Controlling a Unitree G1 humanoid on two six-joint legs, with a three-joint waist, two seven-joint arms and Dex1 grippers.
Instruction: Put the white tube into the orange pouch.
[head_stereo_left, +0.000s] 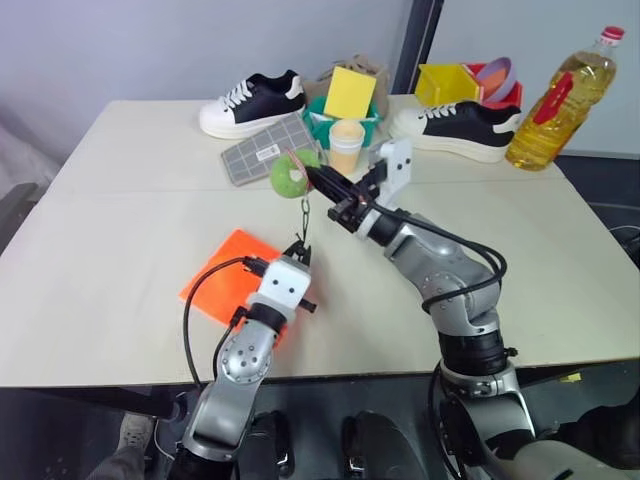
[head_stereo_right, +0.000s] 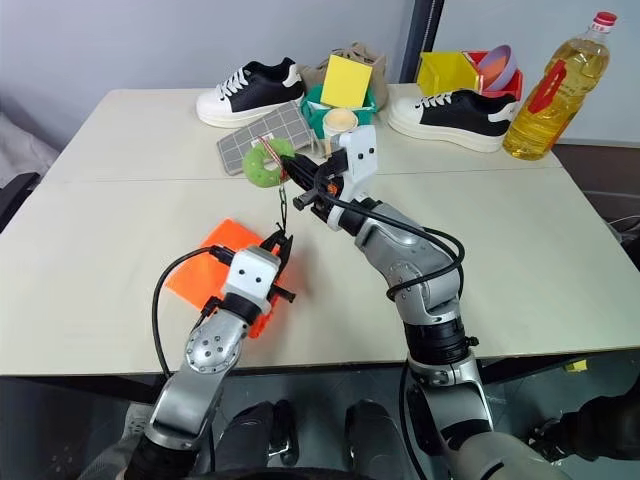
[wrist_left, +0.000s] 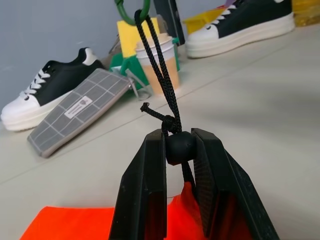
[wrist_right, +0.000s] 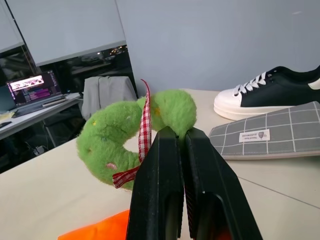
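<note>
lying flat on the table (head_stereo_left: 110, 230), the orange pouch (head_stereo_left: 225, 275) sags.

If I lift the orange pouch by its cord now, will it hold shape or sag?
Probably sag: the orange pouch lies flat and creased on the table, like thin fabric. It looks light, since the black cord and a metal chain run taut from the left gripper up to the green tag pinched by the right gripper.

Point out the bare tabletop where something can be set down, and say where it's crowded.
Free: the near left stretch beside the orange pouch, and the wide right side between the right arm and the oil bottle. Crowded: the far edge, with both sneakers, the grey checked case, paper cup and bins.
</note>
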